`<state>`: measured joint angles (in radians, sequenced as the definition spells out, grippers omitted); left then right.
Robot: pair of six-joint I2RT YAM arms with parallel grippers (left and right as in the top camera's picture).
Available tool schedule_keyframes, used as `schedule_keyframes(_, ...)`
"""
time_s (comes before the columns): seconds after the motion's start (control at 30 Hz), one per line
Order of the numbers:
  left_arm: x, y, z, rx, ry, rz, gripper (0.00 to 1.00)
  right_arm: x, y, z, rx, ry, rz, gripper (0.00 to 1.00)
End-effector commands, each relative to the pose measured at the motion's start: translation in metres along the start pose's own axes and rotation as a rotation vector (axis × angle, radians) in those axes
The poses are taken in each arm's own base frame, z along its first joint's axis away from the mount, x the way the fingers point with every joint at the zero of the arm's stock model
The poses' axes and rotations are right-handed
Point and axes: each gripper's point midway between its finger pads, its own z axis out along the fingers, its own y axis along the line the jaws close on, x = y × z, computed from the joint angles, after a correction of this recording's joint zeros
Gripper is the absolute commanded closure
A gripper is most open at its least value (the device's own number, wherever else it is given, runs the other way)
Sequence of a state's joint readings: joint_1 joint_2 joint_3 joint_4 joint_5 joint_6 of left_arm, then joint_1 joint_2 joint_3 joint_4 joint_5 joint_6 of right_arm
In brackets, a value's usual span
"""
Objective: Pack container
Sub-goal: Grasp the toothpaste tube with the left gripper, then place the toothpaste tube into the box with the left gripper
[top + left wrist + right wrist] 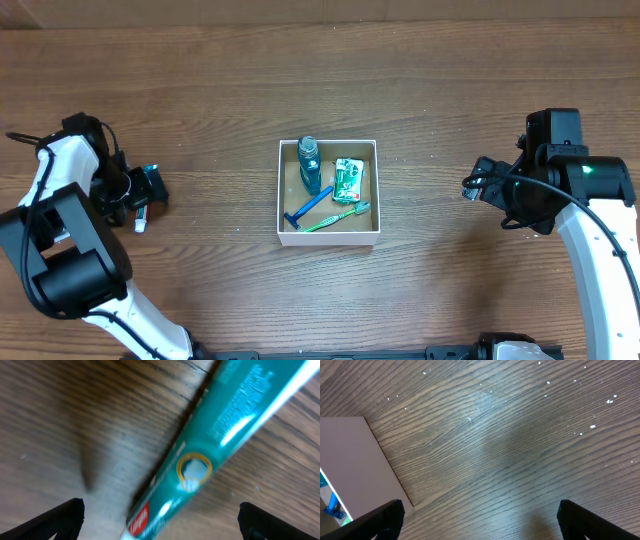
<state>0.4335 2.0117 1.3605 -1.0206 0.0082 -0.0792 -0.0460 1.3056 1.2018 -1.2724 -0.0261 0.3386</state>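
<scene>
The container is a square white-walled box with a brown floor at the table's middle. In it lie a teal bottle, a green packet, a blue razor and a green toothbrush. A teal toothpaste tube with a red logo lies on the wood at the far left. My left gripper is open right over the tube, fingers on either side and apart from it. My right gripper is open and empty over bare wood right of the container, whose white wall shows at the left.
The table is dark wood. The left arm's black links lie along the left edge and the right arm along the right edge.
</scene>
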Motion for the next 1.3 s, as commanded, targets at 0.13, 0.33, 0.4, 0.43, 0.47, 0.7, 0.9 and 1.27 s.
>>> schedule_keyframes(0.13, -0.008, -0.002, 0.009, -0.021, -0.018, 0.015, 0.0, -0.002, 0.0, -0.003, -0.008, -0.018, -0.002, 0.0)
schedule_keyframes(0.33, -0.022, -0.013, 0.01, -0.03, -0.077, 0.081, 0.0, -0.001, -0.001, -0.003, -0.006, -0.015, -0.002, 0.0)
schedule_keyframes(0.4, -0.023, -0.017, 0.01, -0.03, -0.086, 0.098, 0.0, -0.001, -0.001, -0.003, -0.006, -0.014, -0.002, 0.0)
schedule_keyframes(0.43, -0.023, -0.019, 0.01, -0.029, -0.087, 0.103, 0.0, -0.001, -0.001, -0.003, -0.006, -0.014, -0.002, 0.0)
schedule_keyframes(0.47, -0.023, -0.019, 0.01, -0.03, -0.087, 0.105, 0.0, -0.001, -0.001, -0.003, -0.006, -0.014, -0.002, 0.0)
schedule_keyframes(0.7, -0.015, -0.018, 0.011, -0.035, -0.054, 0.105, 0.35, -0.001, -0.001, -0.003, -0.006, -0.013, -0.006, 0.0)
schedule_keyframes(0.9, -0.006, -0.016, 0.017, -0.038, -0.025, 0.105, 0.78, -0.001, -0.001, -0.003, -0.006, -0.012, -0.006, 0.0)
schedule_keyframes(1.27, -0.008, -0.028, -0.014, -0.002, -0.032, 0.07, 0.96, -0.001, -0.001, -0.003, -0.006, -0.013, -0.006, 0.0)
